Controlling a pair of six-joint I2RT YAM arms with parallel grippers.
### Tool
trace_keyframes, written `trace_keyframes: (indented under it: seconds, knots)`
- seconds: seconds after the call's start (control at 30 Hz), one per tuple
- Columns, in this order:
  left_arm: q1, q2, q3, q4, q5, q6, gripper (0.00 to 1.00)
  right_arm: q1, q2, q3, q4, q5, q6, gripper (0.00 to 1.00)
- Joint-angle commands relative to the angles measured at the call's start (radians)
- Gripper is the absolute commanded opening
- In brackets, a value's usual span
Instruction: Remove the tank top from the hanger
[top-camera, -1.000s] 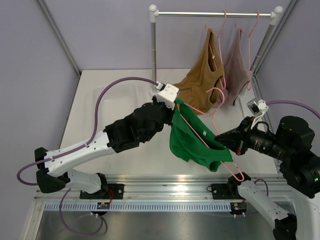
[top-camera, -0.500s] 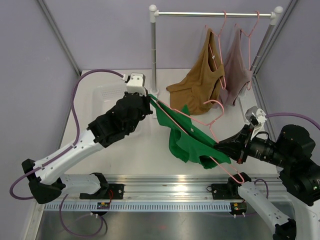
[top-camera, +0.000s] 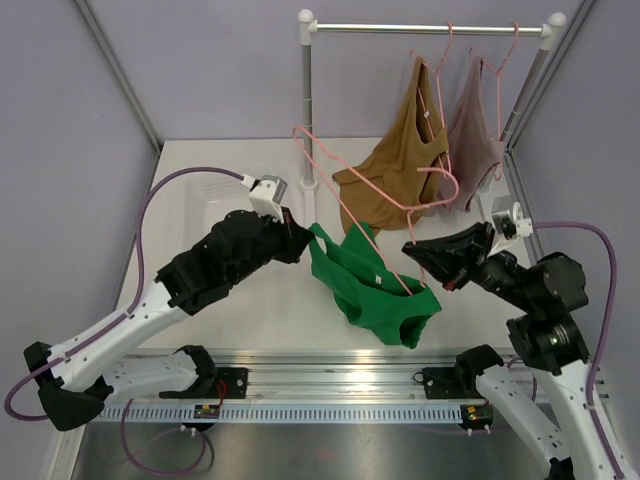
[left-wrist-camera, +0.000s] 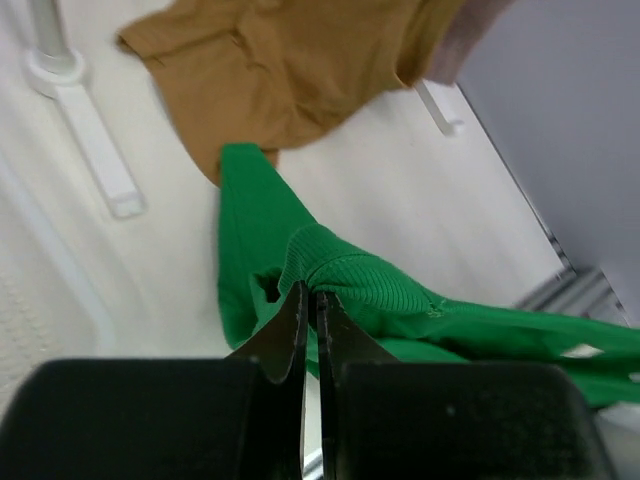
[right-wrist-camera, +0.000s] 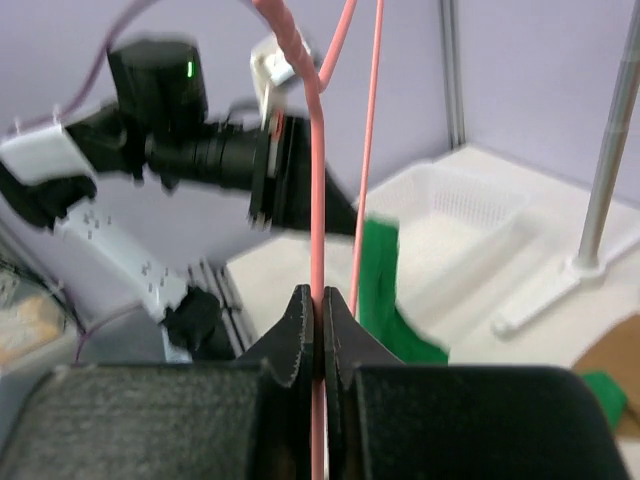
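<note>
Two hands are engaged, each clenched on a separate item. The left hand (top-camera: 303, 240) is shut tight on a ribbed fold of the green tank top (top-camera: 365, 290); the left wrist view shows its fingers (left-wrist-camera: 285, 335) pressed together with the green fabric bunched just ahead of the tips. The right hand (top-camera: 408, 246) is clamped on the pink hanger (right-wrist-camera: 318, 200); the right wrist view shows the wire pinched between the closed fingers and rising straight up from them.

The tank top hangs between the two hands, with its bulk sagging below and to the near side of both. One arm of the hanger runs down across the green fabric beneath the right hand, so the garment is not fully off. Contact between the garment and the tabletop (top-camera: 270, 310) cannot be confirmed.

Beyond the left hand, a brown top (top-camera: 405, 160) hangs from the rail (top-camera: 430, 28), with a mauve top (top-camera: 472, 135) beside it. A white basket (top-camera: 215, 185) sits on the tabletop, to the outer side of the left hand.
</note>
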Motion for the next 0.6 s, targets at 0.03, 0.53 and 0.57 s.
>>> trace_keyframes:
  seconds: [0.03,0.53,0.57]
  knots:
    - [-0.043,-0.038,-0.065,0.113,0.268,0.026,0.00,0.007,0.141,-0.045,0.688,0.119,0.200,0.00]
    - [-0.131,-0.003,-0.078,-0.192,-0.184,0.004,0.43,0.005,0.457,0.484,-0.252,0.617,0.050,0.00]
    - [-0.131,-0.003,-0.069,-0.209,-0.194,0.002,0.61,0.005,0.468,0.516,-0.275,0.620,0.045,0.00]
